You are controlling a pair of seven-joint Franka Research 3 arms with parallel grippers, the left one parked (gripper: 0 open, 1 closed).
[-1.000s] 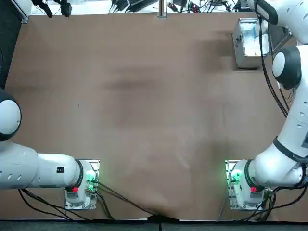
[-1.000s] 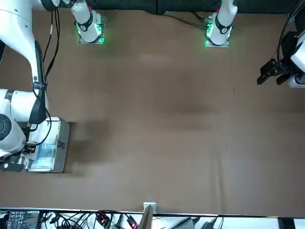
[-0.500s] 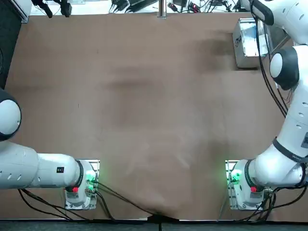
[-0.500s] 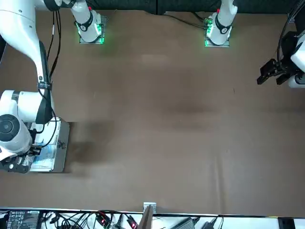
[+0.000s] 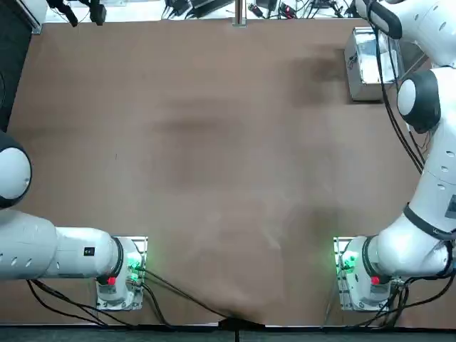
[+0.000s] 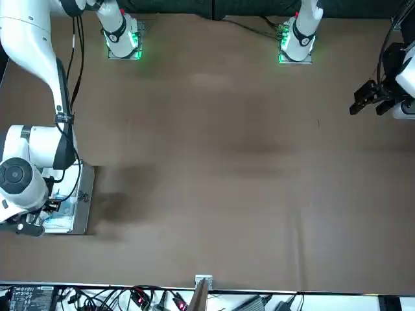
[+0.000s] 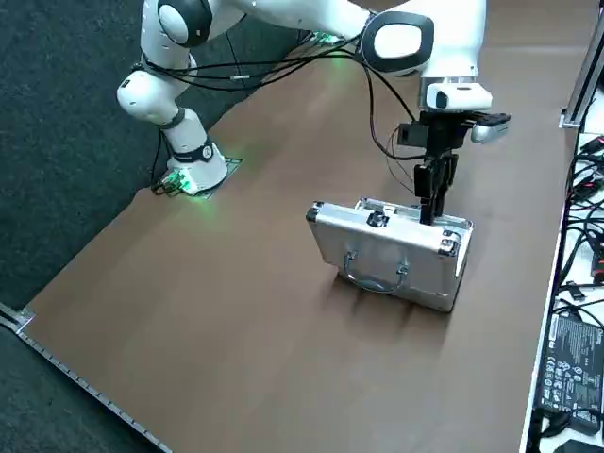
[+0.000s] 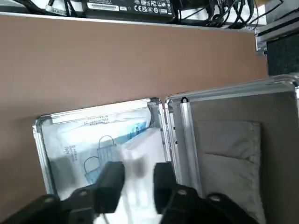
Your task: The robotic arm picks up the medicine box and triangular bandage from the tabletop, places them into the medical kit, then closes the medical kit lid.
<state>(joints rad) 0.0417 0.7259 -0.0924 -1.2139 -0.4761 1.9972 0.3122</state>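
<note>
My right gripper (image 8: 136, 184) hangs just over the open medical kit (image 7: 392, 257), its two fingers (image 8: 111, 183) pointing down into the tray. There is a narrow gap between them, and a white packet shows through that gap — but I cannot tell whether the pads press on it or only frame something already lying inside. So I call my grip undecided: parted a little, perhaps on the white thing, perhaps free of it.

Directly beneath my fingertips lies the tray with its blue-and-white printed lining, and the soft white shape there I take to be the triangular bandage (image 8: 145, 151); its edges blur against the wrapper, so I would not swear to it. I cannot pick out the medicine box as a separate thing; no box or packet shows anywhere on the brown table (image 5: 214, 157), which suggests both items are already in the case.

Beside my fingers, across the hinge line, the medical kit lid (image 8: 233, 135) stands raised with its pale grey lining toward me. In the side view the tray's front wall shows as a ribbed silver panel with the loop handle on its outer face, and I sit just behind its upper edge. That is why I stay tilted and close to the hinge: the upright lid leaves me only the tray's own opening to work in.

I judge the loading nearly finished — what remains is to clear the tray and tip the lid shut.
</note>
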